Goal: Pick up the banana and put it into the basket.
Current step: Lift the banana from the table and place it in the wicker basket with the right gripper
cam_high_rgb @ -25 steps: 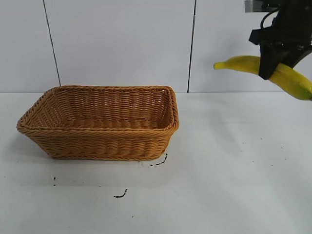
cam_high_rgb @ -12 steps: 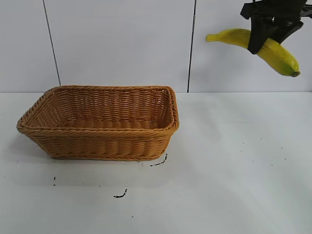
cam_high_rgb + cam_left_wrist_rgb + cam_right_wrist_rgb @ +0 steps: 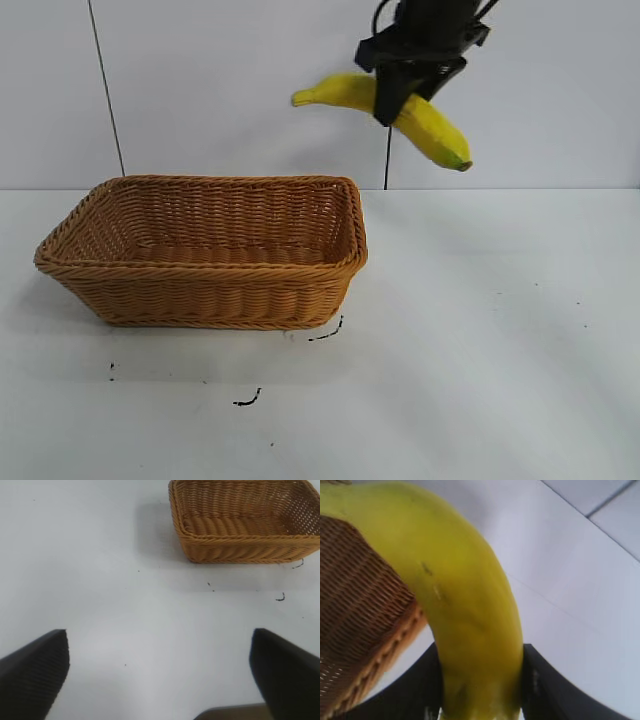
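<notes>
A white tabletop (image 3: 500,330) meets a white panelled wall (image 3: 240,90).

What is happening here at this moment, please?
The right end effector is shut on the banana and holds it in the air, near the right end of the basket and well above its rim. The basket sits on the white table, and nothing shows inside it. The banana is not yet in the basket. The left end effector is open and hangs over bare table, apart from the basket.
</notes>
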You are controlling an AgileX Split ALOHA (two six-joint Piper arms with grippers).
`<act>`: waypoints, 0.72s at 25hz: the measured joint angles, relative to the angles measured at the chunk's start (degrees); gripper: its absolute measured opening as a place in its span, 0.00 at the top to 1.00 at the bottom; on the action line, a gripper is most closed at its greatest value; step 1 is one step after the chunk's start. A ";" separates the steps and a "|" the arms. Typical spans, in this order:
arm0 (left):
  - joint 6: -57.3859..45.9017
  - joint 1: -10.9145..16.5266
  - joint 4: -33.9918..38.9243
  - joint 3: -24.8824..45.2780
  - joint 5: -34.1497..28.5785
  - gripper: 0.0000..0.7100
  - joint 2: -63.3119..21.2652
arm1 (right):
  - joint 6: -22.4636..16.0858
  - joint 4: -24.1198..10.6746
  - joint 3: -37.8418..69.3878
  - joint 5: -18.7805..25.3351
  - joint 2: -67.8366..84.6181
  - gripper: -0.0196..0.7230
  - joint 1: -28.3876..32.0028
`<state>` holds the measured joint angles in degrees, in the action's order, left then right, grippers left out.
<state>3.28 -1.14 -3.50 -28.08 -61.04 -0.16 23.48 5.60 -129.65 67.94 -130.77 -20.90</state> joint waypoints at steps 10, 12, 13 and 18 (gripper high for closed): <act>0.00 0.00 0.00 0.00 0.00 0.02 0.00 | 13.10 -4.74 -0.19 -15.71 -2.24 0.54 -13.40; 0.00 0.00 0.00 0.00 0.00 0.02 0.00 | 15.46 -4.13 -0.23 -17.85 -3.22 0.54 -14.24; 0.00 0.00 0.00 0.00 0.00 0.02 0.00 | 16.21 -3.59 -0.23 -18.62 -3.81 0.54 -14.38; 0.00 0.00 0.00 0.00 0.00 0.02 0.00 | 18.11 -1.34 -0.25 -20.04 -8.01 0.54 -14.38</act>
<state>3.28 -1.14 -3.50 -28.08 -61.04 -0.16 41.59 4.26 -129.90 47.91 -138.78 -35.28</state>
